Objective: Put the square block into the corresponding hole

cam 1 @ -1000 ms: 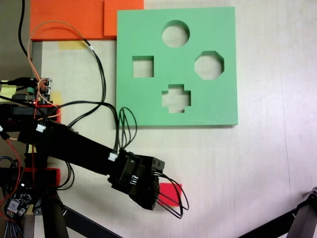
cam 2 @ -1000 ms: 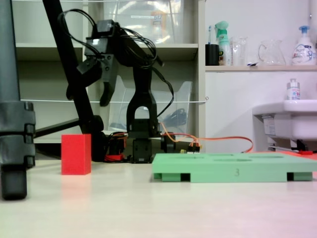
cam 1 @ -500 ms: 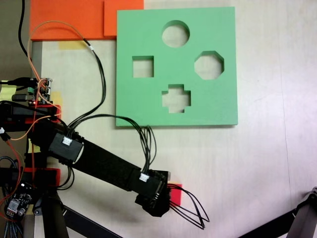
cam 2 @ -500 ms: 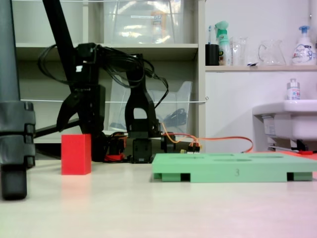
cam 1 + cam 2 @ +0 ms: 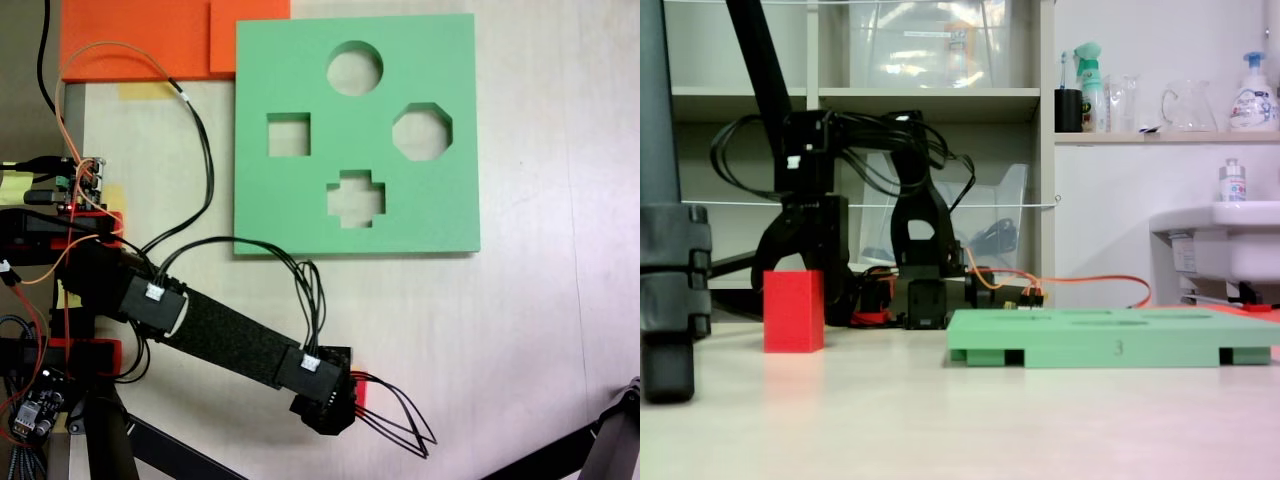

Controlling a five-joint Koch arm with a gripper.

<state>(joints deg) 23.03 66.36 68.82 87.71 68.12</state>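
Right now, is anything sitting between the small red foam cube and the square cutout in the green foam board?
Nothing visible does. In a fixed view the bare table lies between the small red foam cube, mostly hidden under the gripper, and the green foam board. The square cutout looks empty.

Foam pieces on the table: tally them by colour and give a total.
Green: 1, the foam board with four cutouts.
Orange: 2, a large flat orange sheet and a smaller orange piece lying on it.
Red: 1, the red block, under the arm's hand.
Total: 4.
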